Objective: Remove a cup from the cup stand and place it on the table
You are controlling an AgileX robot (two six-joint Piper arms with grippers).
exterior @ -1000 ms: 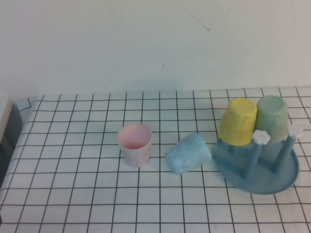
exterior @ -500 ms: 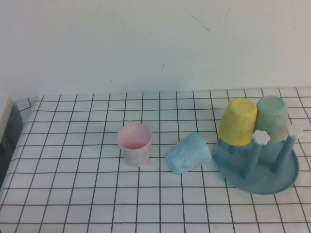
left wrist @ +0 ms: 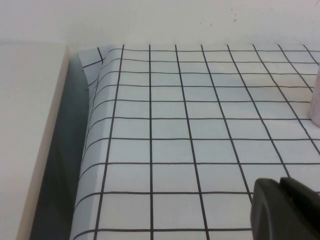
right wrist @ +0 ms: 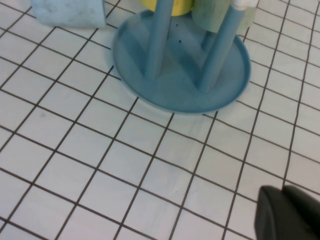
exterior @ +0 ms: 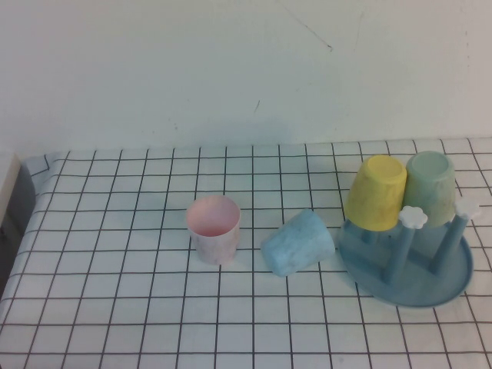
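- The cup (exterior: 214, 229), pale pink and faintly speckled, stands upright and mouth-up on the table (exterior: 115, 307), left of centre and free of any gripper.
- Just to its right a light blue cup (exterior: 298, 243) lies tipped on its side on the cloth, its mouth turned toward the cup stand (exterior: 430, 284) and close to the stand's rim (I can't tell whether the two actually touch).
- The cup stand sits near the table's right edge, a round dusty-blue tray with upright pegs; two of them carry a white flower knob (exterior: 413, 217).
- A yellow cup (exterior: 376, 191) and a pale green cup (exterior: 430, 187) hang upside down on the far pegs, side by side.
- The left gripper (left wrist: 287, 210) shows only as a dark tip in its own wrist view, low over bare grid cloth near the table's left edge, with a sliver of pink at the side of that view; whether its fingers are released or clenched I cannot tell.
- The right gripper (right wrist: 287, 212) likewise shows only a dark tip, above the cloth on the near side of the cup stand (right wrist: 180, 85); its finger state I cannot tell either.
- Neither arm appears in the high view.
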